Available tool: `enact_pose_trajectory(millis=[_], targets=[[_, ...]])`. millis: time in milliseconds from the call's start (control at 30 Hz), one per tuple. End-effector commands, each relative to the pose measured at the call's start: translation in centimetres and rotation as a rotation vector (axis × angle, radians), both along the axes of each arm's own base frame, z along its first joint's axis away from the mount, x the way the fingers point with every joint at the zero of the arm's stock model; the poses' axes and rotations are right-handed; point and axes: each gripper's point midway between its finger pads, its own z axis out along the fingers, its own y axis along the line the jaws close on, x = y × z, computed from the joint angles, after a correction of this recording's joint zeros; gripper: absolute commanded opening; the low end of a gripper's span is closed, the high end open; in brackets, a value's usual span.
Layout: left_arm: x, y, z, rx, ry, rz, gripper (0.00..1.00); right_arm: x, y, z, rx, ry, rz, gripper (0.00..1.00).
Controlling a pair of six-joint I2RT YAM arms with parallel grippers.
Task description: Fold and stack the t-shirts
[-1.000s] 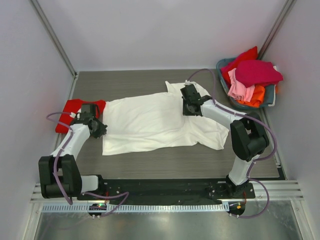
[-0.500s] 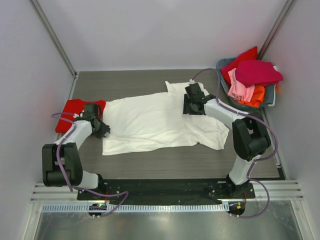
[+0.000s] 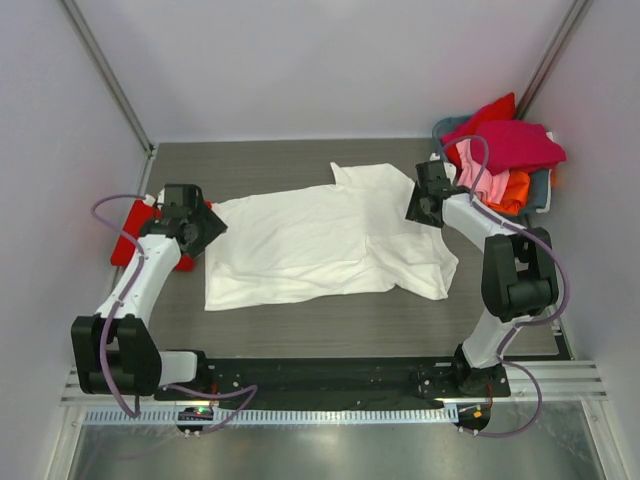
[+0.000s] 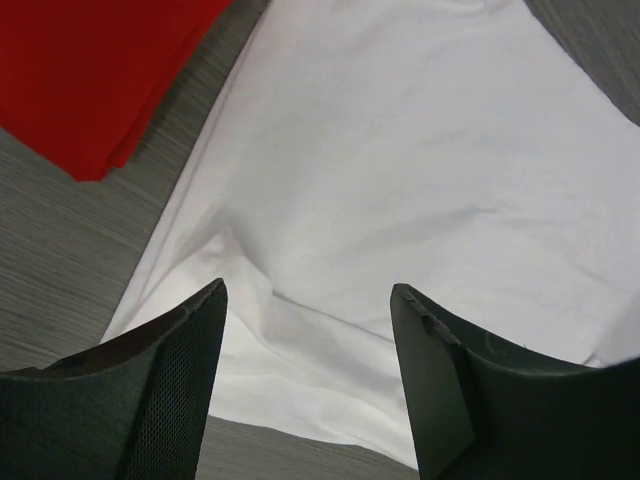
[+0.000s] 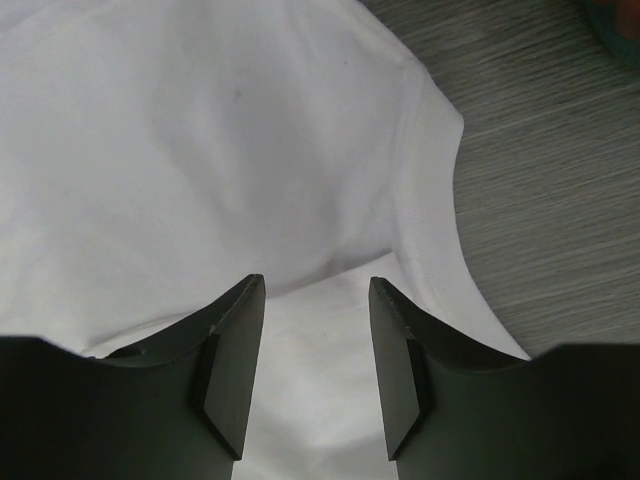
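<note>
**Open-jawed over a spread white t-shirt**

Saw a large white t-shirt [image 3: 320, 245] spread nearly flat across the middle of the dark wood-grain table [image 3: 270, 160], sleeves toward the right side and straight hem toward the left. Found its visible face plain white, with soft creases and a few folded ridges.

Found the left gripper [image 3: 208, 230] at the shirt's left edge, angled down toward the cloth. From the left wrist camera, saw its fingers [image 4: 190, 340] set wide apart with nothing between them, and white fabric [image 4: 400, 180] and a strip of the dark table showing through the gap. Could not tell whether the tips touched the cloth.

Saw a folded bright red t-shirt [image 3: 128, 240] lying just beside the white one on the far left of the table, partly under the left arm. Saw it also as a red block [image 4: 90, 70] in the upper left corner of the left wrist view.

Found the right gripper [image 3: 414, 212] at the shirt's upper right, near a sleeve. From the right wrist camera, saw its fingers [image 5: 235, 350] parted by a moderate gap and holding nothing, over a curved sleeve seam [image 5: 430, 150].

Saw a grey-blue basket [image 3: 541, 183] in the far right corner, heaped with a magenta shirt [image 3: 515, 145], a pink shirt [image 3: 475, 175], an orange shirt [image 3: 510, 190] and another red shirt [image 3: 485, 118].
</note>
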Motion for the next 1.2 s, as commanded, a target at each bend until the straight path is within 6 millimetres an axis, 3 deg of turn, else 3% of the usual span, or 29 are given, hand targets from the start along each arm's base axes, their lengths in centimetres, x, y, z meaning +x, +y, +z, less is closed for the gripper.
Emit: enact_pose_trajectory(millis=[0, 200, 300, 433, 533, 733, 933, 1100, 1167], targets=[[0.5, -1.0, 3.2, 0.033, -0.056, -0.050, 0.68, 0.9, -0.7, -0.8, -0.013, 0.003, -0.034, 0.52], [1.2, -3.9, 4.3, -0.004, -0.084, -0.120, 0.69, 0.7, -1.4, -2.5, -0.038, 0.043, -0.049, 0.52], [2.1, -6.7, 4.6, -0.035, -0.111, -0.186, 0.68, 0.8, -1.9, -3.2, -0.040, 0.059, -0.062, 0.51], [2.6, -10.5, 4.2, -0.053, -0.092, -0.276, 0.65, 1.1, -2.2, -3.5, -0.035, 0.065, -0.073, 0.50], [2.7, -11.8, 3.6, -0.041, -0.077, -0.298, 0.64, 0.8, -2.5, -3.8, -0.037, 0.073, -0.083, 0.49], [2.7, -12.6, 3.3, -0.035, -0.072, -0.306, 0.64, -0.1, -2.9, -4.0, -0.020, 0.087, -0.094, 0.47], [2.6, -12.5, 3.5, -0.023, -0.080, -0.303, 0.63, -0.2, -2.9, -3.5, -0.015, 0.075, -0.093, 0.27], [2.4, -12.4, 3.3, -0.019, -0.073, -0.305, 0.63, 0.1, -3.2, -2.7, -0.025, 0.057, -0.100, 0.02], [2.4, -12.4, 3.1, -0.019, -0.067, -0.305, 0.62, 0.2, -3.7, -2.1, -0.052, 0.047, -0.108, 0.01]])
